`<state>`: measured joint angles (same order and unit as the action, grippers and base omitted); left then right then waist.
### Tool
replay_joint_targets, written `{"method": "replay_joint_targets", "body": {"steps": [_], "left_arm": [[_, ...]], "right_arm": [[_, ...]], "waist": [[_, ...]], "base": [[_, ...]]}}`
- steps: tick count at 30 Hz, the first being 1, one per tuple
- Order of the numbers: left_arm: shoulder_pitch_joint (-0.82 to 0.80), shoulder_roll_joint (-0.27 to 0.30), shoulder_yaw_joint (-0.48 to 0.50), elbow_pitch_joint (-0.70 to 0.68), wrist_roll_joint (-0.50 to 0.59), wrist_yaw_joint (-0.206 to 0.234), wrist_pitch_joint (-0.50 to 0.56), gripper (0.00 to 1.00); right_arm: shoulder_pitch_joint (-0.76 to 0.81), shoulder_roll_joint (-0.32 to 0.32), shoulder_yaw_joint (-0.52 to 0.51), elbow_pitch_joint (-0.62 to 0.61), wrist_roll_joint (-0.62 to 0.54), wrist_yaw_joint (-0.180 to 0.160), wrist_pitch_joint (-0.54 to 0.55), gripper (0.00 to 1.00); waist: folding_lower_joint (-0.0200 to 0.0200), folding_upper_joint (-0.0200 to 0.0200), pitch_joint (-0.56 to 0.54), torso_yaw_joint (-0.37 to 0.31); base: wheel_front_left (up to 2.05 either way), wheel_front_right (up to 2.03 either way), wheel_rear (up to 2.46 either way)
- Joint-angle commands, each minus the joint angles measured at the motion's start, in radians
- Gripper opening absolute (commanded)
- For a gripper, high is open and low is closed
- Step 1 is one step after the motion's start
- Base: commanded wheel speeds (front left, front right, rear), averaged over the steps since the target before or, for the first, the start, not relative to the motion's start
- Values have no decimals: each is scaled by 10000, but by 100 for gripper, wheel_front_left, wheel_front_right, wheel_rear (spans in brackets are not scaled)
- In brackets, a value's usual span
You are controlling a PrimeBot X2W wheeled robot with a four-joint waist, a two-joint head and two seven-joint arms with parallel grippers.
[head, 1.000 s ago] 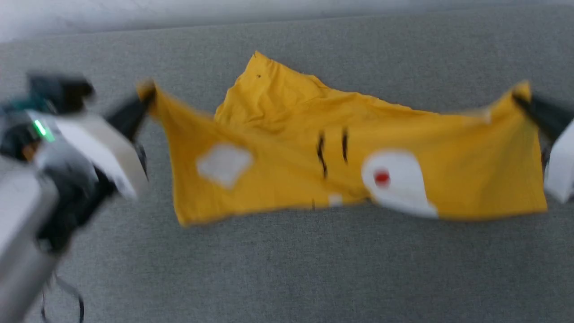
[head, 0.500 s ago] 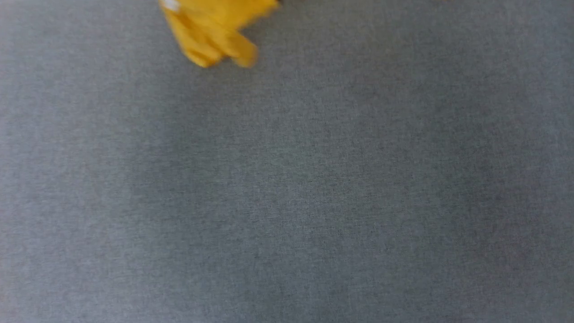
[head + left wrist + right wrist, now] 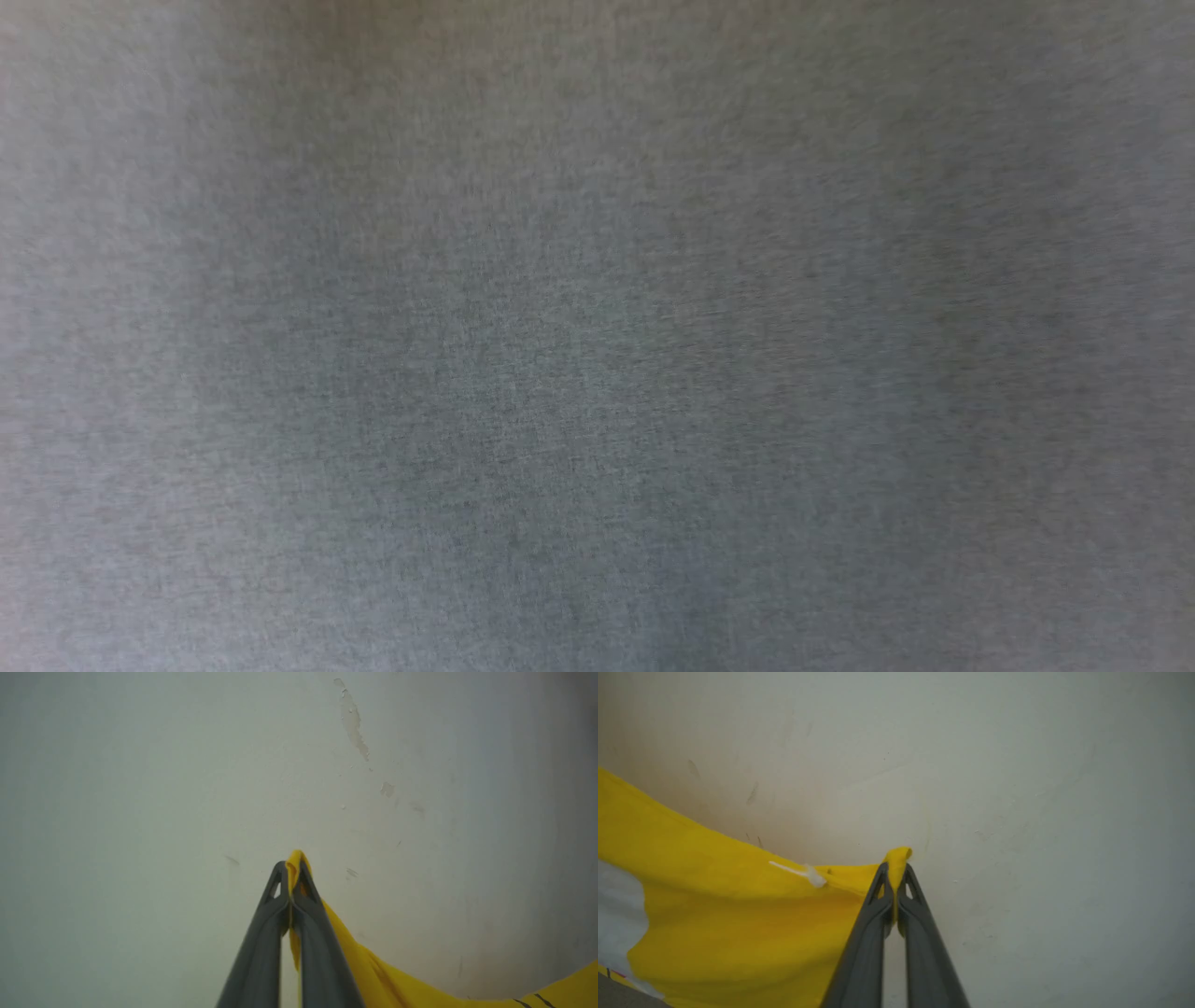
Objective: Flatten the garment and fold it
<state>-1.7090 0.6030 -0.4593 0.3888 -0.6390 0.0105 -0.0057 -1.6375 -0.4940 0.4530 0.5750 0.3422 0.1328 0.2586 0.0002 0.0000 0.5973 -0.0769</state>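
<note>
in your head view you see a grey woven surface (image 3: 597, 373), soft with blur; it may be a cloth-covered desk, but you cannot be sure from this.

in your left wrist view the left claw (image 3: 292, 877) is clenched, its two dark fingers pressed together on a bunched edge of the garment (image 3: 373, 970). a tuft of yellow cloth pokes out past the tips. from the grip the cloth falls away to the lower right, where thin black line marks (image 3: 537, 998) show at the bottom edge. behind it is a pale wall (image 3: 140, 788) with a chipped patch (image 3: 355, 732) near the top.

in your right wrist view the right claw (image 3: 896, 872) is likewise clenched on a corner of the garment, a small yellow fold sticking out above the tips. the cloth spreads left from the grip, lifted and fairly taut along its upper edge, with a white printed patch (image 3: 616, 914) at the far left and a small white fleck (image 3: 808, 875) near the upper edge. a sliver of grey shows at the lower left corner.
</note>
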Motion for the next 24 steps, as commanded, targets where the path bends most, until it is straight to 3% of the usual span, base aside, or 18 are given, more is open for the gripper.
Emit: {"method": "replay_joint_targets", "body": {"steps": [1, 6, 12, 18, 24], "left_arm": [[359, 16, -76, 92, -31, -102, -159, 0], [1651, 99, -85, -88, -457, -478, -719, 0], [4308, 417, 10, -1736, -1361, -447, -887, 0], [7706, 807, -15, -4409, -2072, 443, -928, 0], [11145, 1190, -578, -5954, -2228, 1441, -1046, 0]], "right_arm": [[204, -55, 156, 63, 140, -21, -138, 0], [955, -550, 1089, -402, 1106, -21, -705, 0], [2760, -1720, 1721, -1994, 2504, -21, -1187, 0], [5481, -2799, 1057, -3625, 3371, -21, -1414, 0], [8946, -2740, -433, -4449, 3548, -21, -1542, 0]], "waist": [[-2, 0, 979, 336], [-2, 0, 1255, 538], [-2, 0, 868, 726], [-2, 0, 198, 833], [-2, 0, -667, 913]], "base": [[0, 0, 0], [0, 0, 0], [0, 0, 0], [0, 0, 0], [0, 0, 0]]}}
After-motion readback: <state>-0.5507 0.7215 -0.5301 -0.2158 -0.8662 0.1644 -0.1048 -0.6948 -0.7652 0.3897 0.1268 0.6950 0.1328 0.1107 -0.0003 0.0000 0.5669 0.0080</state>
